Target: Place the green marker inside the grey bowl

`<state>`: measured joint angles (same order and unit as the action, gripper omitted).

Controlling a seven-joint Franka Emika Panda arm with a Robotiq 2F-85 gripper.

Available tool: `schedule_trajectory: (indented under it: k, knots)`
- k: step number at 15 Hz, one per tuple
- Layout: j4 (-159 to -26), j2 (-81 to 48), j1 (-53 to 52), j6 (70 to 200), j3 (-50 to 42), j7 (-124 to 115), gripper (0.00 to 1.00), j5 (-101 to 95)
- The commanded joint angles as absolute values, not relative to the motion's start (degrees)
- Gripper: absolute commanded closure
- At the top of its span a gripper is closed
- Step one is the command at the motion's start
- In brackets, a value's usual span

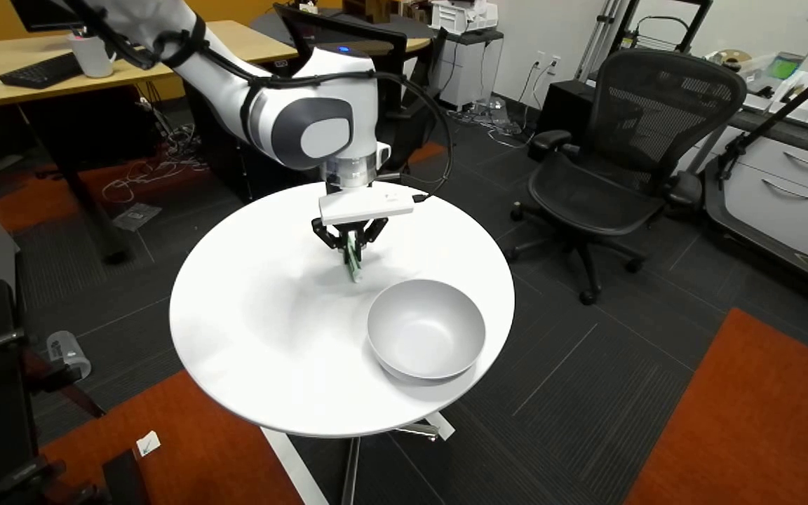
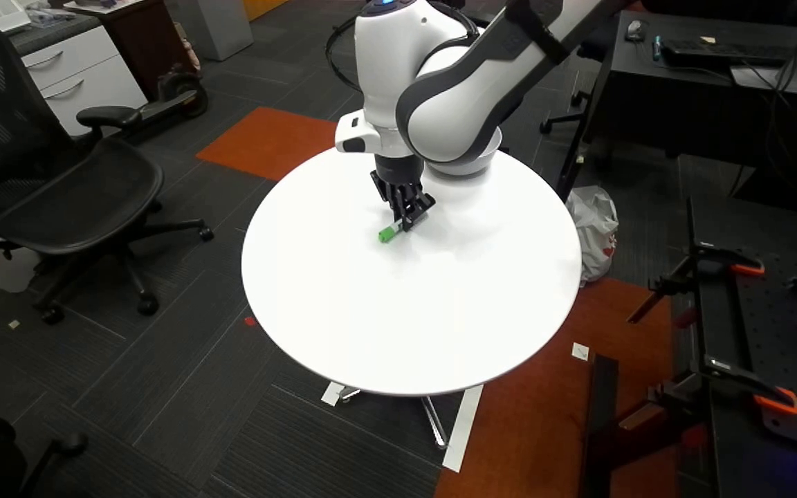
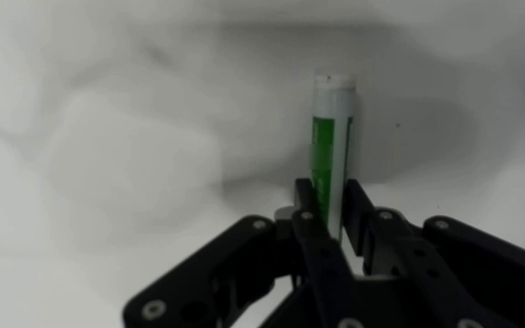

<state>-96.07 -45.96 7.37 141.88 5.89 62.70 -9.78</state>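
Your hand is narrow — pinching the green marker near mid-barrel, touching the counter or just above it; can't tell which. Expect it light, stiff, slick, apt to roll; this mid-length hold should serve you well. Counter round, white, smooth — the grey bowl stands upright near its edge. Room: dark carpet with orange patches, a black chair nearby.

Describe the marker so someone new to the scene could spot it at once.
Find the round white table, then the black gripper above it. The marker is the thin stick pinched there. Unlike the wide, plain grey bowl, it has a green label and green cap.
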Motion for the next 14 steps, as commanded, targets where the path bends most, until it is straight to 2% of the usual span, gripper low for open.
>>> schedule_trajectory:
  k: [1,8,14]
  knots:
    - [-101.30,-39.14,8.66,144.29,6.81,60.62,0.95,-6.68]
    - [-109.11,-27.39,12.09,151.92,4.31,53.74,0.95,-1.14]
    - [-111.72,-24.47,16.31,153.13,1.93,49.08,0.95,3.30]
